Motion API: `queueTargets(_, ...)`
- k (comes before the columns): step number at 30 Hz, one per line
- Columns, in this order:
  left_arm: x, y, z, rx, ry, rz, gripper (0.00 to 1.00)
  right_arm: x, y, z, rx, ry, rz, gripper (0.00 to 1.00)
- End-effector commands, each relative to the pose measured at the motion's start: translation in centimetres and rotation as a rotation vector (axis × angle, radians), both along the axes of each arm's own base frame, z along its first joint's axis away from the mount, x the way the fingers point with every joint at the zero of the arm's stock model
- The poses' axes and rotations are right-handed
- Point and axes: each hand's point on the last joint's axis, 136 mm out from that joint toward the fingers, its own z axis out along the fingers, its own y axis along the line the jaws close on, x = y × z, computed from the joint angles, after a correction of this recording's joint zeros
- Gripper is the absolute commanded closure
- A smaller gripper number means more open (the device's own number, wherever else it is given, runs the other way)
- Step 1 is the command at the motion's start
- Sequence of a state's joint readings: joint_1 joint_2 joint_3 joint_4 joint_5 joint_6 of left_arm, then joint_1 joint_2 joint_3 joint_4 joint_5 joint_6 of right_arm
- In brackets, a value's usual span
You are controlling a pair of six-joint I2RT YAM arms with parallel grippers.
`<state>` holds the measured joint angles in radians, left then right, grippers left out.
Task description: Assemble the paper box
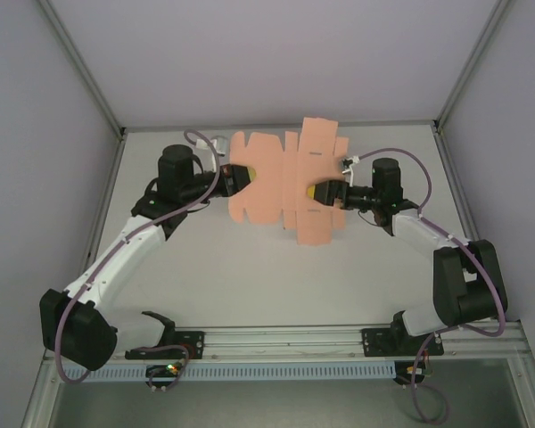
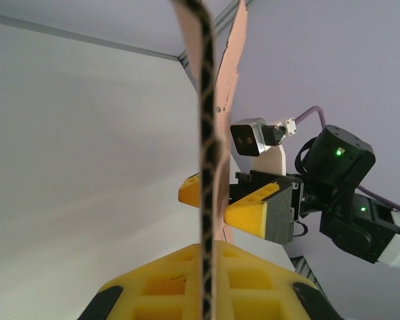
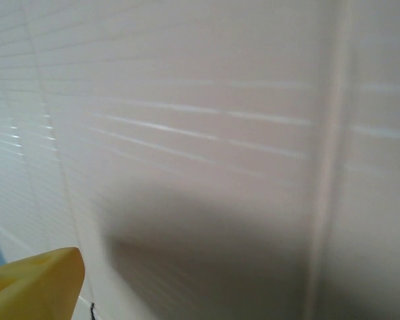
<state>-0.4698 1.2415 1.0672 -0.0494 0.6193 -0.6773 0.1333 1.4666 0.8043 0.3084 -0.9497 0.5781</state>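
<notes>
1. The left pincer (image 1: pixel 246 176) is clenching on the paper box (image 1: pixel 281 183). Its yellow pads (image 2: pixel 160 280) are biting the left edge of the flat salmon-pink die-cut sheet. In the left wrist view the card is running edge-on straight down between them.
2. The right pincer (image 2: pixel 217 200) is standing released. Its yellow fingers (image 2: pixel 252 212) are sitting one on each side of the sheet's right part, well apart, with the thin card passing between them.
3. The sheet is hanging between the two pincers with its broad face turned up. It is lifted off the counter (image 1: pixel 276 285), over the far half. Flaps and tabs are jutting toward the back wall and toward the near side.
4. In the right wrist view a blurred pale pink expanse of card is sitting very close, and one yellow fingertip is poking in at the lower left corner.
5. The wrist camera (image 2: pixel 248 137) on the right arm is facing the left one across the sheet.
6. Both arms are reaching inward from their bases on the rail (image 1: pixel 285 339) at the near edge, with purple cables (image 1: pixel 408 153) looping along them.
</notes>
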Motion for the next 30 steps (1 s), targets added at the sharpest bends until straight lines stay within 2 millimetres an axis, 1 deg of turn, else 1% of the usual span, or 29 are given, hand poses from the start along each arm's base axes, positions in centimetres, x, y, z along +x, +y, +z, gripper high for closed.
queueTargets(1,-0.8,0.1,2.3,-0.065,-0.047,-0.023,1.00,-0.8,0.8,2.8,0.099,-0.049,0.072,0.08)
queueTargets(6,-1.3,-0.1,2.4,-0.095,-0.045,-0.053,1.00,-1.2,1.7,4.0,0.134,-0.062,0.111,0.08)
queueTargets(10,-1.4,-0.1,2.8,-0.108,-0.053,-0.061,1.00,-1.2,1.8,4.8,0.151,-0.066,0.115,0.11)
queueTargets(12,-1.2,0.2,2.8,-0.107,-0.051,-0.049,1.00,-1.4,1.8,4.8,0.152,-0.064,0.116,0.13)
queueTargets(15,-1.0,0.7,2.8,-0.111,-0.049,-0.030,1.00,-1.8,1.6,4.3,0.140,-0.059,0.117,0.19)
queueTargets(17,-0.9,1.2,2.7,-0.101,-0.054,-0.011,1.00,-2.0,1.1,4.0,0.122,-0.047,0.101,0.20)
queueTargets(19,-0.9,1.6,2.5,-0.087,-0.052,0.007,1.00,-1.9,0.4,3.0,0.093,-0.027,0.065,0.20)
queueTargets(20,-1.0,1.7,2.4,-0.083,-0.051,0.007,1.00,-2.1,0.1,3.5,0.077,-0.044,0.048,0.19)
queueTargets(21,-1.1,1.7,2.3,-0.082,-0.050,0.007,1.00,-2.1,-0.3,3.4,0.060,-0.045,0.031,0.19)
queueTargets(22,-0.6,2.6,2.3,-0.083,-0.054,0.033,1.00,-2.2,-0.6,3.3,0.040,-0.049,0.017,0.19)
queueTargets(28,-0.9,3.0,2.2,-0.081,-0.060,0.040,1.00,-2.0,-2.2,3.2,-0.032,-0.070,-0.050,0.19)
queueTargets(29,-0.9,3.0,2.2,-0.082,-0.060,0.040,1.00,-1.9,-2.4,3.2,-0.035,-0.073,-0.060,0.20)
queueTargets(30,-0.9,3.1,2.3,-0.082,-0.063,0.041,1.00,-1.7,-2.5,3.2,-0.036,-0.074,-0.067,0.27)
